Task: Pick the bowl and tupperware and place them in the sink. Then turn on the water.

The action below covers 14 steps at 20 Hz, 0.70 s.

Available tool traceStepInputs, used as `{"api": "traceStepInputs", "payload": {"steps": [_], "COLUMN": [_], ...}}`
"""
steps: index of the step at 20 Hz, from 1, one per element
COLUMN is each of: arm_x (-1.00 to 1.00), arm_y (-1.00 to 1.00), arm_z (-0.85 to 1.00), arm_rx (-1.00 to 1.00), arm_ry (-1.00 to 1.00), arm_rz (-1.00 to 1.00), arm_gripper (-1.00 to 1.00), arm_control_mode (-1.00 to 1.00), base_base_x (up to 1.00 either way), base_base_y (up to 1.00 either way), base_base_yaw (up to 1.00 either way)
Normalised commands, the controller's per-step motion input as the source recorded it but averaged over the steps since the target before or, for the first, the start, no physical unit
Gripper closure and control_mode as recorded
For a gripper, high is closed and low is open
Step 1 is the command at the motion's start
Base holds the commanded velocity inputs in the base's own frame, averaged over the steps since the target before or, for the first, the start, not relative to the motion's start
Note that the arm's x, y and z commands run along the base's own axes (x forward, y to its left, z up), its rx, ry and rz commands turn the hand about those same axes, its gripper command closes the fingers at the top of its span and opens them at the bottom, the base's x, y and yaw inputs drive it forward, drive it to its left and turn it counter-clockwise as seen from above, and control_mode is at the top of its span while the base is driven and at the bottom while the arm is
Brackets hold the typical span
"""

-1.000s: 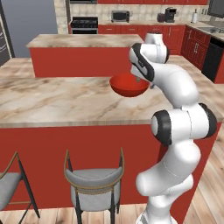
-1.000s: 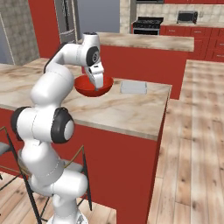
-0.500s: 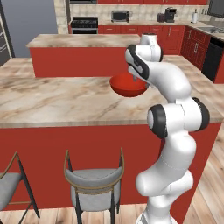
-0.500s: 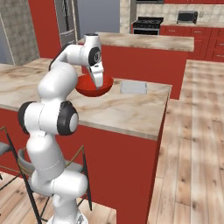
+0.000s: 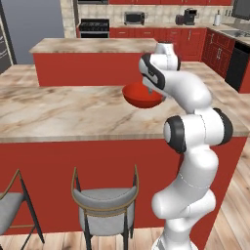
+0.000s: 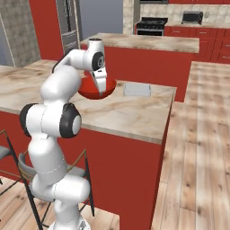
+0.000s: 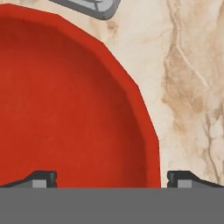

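The big red bowl [image 5: 142, 95] sat on the marble desk [image 5: 58, 114], close to its far edge; the small grey tupperware [image 6: 137, 90] lay flat on the same desk, just beside the bowl on its right side as seen from the right base view, and the two were not touching. The white arm [image 5: 195, 132] reached up and over the desk; its tool [image 6: 102, 89] pointed down at the bowl's rim. In the hand view the tool [image 7: 111, 178] was spread wide and let go of everything; one dark fingertip [image 7: 41, 178] stood over the inside of the bowl [image 7: 65, 100] and the other over the bare desk [image 7: 192, 87] outside the rim, so the rim ran between them. I could not tell if the tips touched the bowl. A corner of the tupperware [image 7: 89, 6] peeked in at the top of the hand view. Two stools [image 5: 103, 205] stood at the near side of the desk; behind it stood another red counter [image 5: 90, 61], and a stove [image 5: 94, 25] and a microwave [image 5: 133, 18] were against the back wall.
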Motion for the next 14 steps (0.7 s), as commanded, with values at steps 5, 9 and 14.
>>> {"api": "traceStepInputs", "payload": {"steps": [5, 9, 14], "arm_x": [0.0, 0.0, 0.0], "arm_y": [0.0, 0.0, 0.0], "arm_z": [-0.31, -0.23, -0.15], "arm_rx": [0.0, 0.0, 0.0], "arm_ry": [-0.05, -0.03, -0.03], "arm_rz": [-0.01, 0.0, 0.0], "arm_gripper": [-1.0, -1.0, -1.0], "arm_control_mode": [-1.0, -1.0, -1.0], "base_base_x": [0.0, 0.0, 0.0], "base_base_y": [0.0, 0.0, 0.0], "base_base_yaw": [0.0, 0.0, 0.0]}}
